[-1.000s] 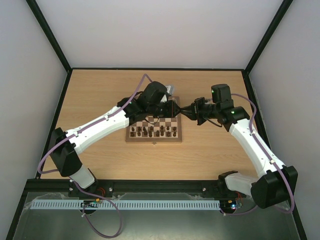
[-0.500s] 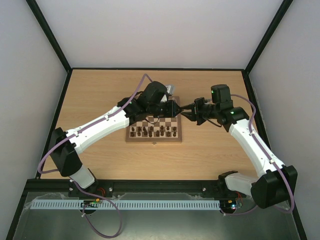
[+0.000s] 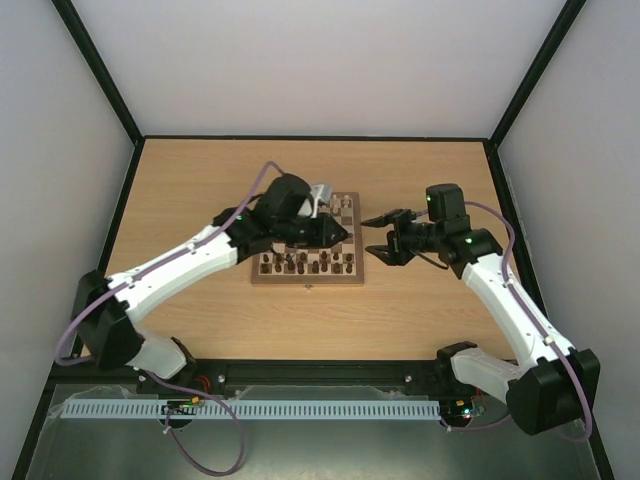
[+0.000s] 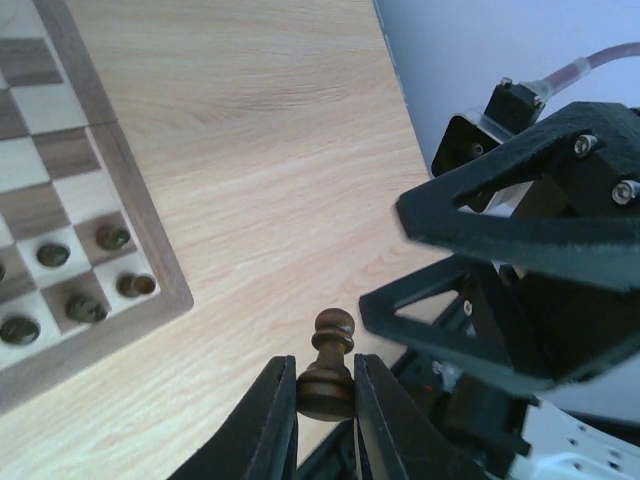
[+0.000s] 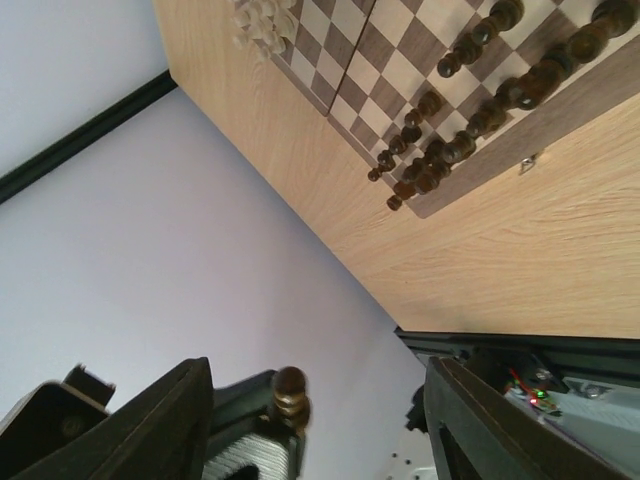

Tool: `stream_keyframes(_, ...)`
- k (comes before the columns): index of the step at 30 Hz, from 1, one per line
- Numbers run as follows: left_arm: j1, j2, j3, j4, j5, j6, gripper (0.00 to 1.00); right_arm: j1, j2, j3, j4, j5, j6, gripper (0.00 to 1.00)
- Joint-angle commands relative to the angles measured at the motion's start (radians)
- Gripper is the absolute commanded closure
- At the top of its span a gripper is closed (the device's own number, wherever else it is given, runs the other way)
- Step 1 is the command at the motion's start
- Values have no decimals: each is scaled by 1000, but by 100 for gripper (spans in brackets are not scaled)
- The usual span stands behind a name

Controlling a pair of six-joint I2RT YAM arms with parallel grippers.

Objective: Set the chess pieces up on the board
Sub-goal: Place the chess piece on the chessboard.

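Left arm's jaws (image 4: 325, 382) pinch a dark brown pawn (image 4: 331, 348); right arm's jaws (image 3: 369, 236) stand spread, facing them.

From where I stand, the pawn lies on its side between the left jaws, base clamped by both tips and round head poking out past them. The right jaws hang just ahead of the left ones, tip to tip but apart, holding nothing, and the pawn lines up with their gap. Below and just behind the left jaws lies the chessboard (image 3: 335, 281) on the table (image 3: 200, 180); the right jaws hover just off its right border. The other dark chess pieces (image 3: 300, 263) crowd the two rows on the near side of both sets of jaws. Pale cream chessmen (image 3: 345, 204) cluster at the board's far corner, just beyond the left jaws.
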Motion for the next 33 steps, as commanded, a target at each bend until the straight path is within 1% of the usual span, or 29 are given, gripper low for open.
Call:
stream_keyframes(1, 79, -165, -114, 24, 148, -36, 87, -44, -86, -57, -108, -81, -102, 39)
stream_keyframes(3, 124, -235, -189, 55, 230, -72, 87, -66, -128, -98, -74, -125, -113, 39)
stream_keyframes(4, 147, -276, -229, 86, 277, -104, 87, -68, -142, -113, -19, -148, -110, 39)
stream_keyframes(6, 186, -337, -324, 189, 371, -183, 87, -69, -151, -124, 47, -203, -116, 40)
stream_keyframes(9, 222, -396, -444, 378, 496, -345, 85, -68, -127, -81, 97, -277, -161, 41)
stream_keyframes(12, 225, -416, -500, 503, 554, -441, 84, -57, -72, 11, 101, -344, -205, 41)
stream_keyframes(16, 224, -418, -529, 592, 596, -515, 83, -8, 33, 144, 40, -374, -280, 42)
stream_keyframes(18, 226, -416, -537, 626, 607, -540, 83, 22, 67, 181, 22, -384, -294, 43)
stream_keyframes(23, 228, -415, -547, 716, 625, -607, 82, 95, 107, 190, 107, -451, -254, 45)
stream_keyframes(28, 229, -418, -546, 724, 647, -608, 81, 125, 130, 196, 94, -534, -278, 50)
stream_keyframes(30, 229, -419, -546, 720, 654, -604, 81, 128, 145, 218, 49, -547, -316, 54)
stream_keyframes(33, 231, -420, -546, 697, 659, -590, 81, 133, 151, 231, 60, -568, -313, 60)
